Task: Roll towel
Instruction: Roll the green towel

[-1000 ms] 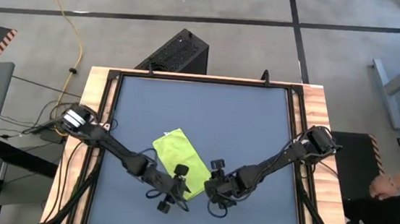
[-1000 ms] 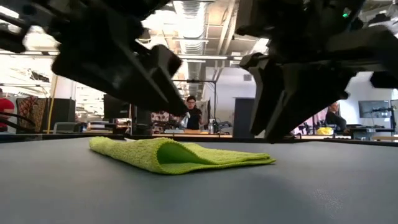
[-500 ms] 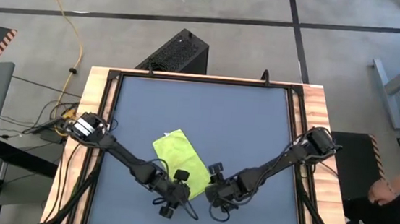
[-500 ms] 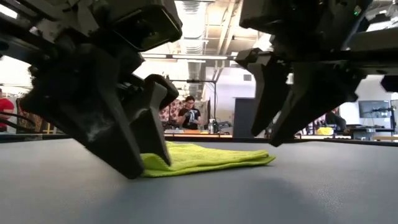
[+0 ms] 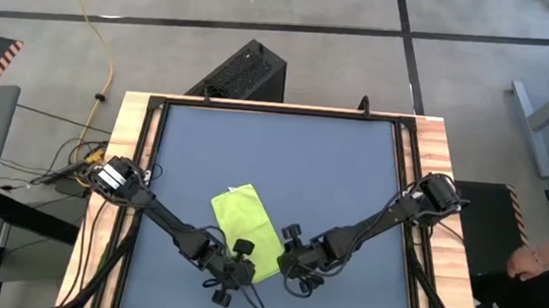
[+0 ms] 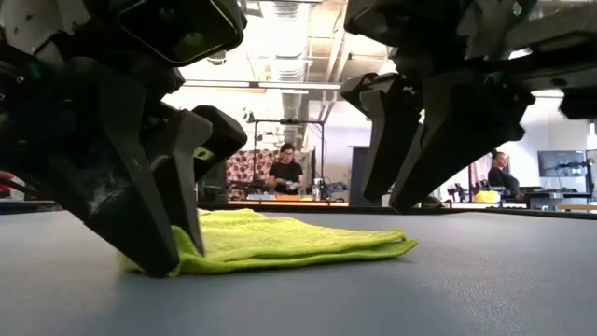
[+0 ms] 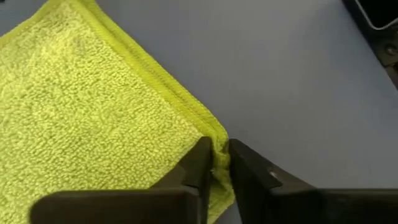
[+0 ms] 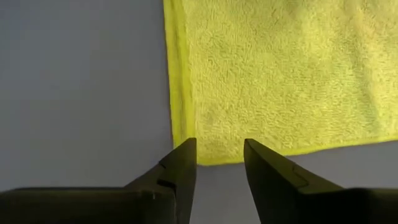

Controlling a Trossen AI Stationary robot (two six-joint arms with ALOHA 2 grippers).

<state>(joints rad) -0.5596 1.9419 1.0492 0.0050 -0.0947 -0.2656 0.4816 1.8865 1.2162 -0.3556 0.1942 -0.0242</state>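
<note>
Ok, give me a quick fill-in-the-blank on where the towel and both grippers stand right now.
1. The left gripper has its fingers pinched on a ____ of the towel.
2. The right gripper has its fingers ____, straddling the towel's edge.
3. The towel lies on the ____ mat.
4. The towel's colour is lime-____.

Missing words: corner; open; blue-grey; green

No readable text, labels, brands or numbers in any view.
</note>
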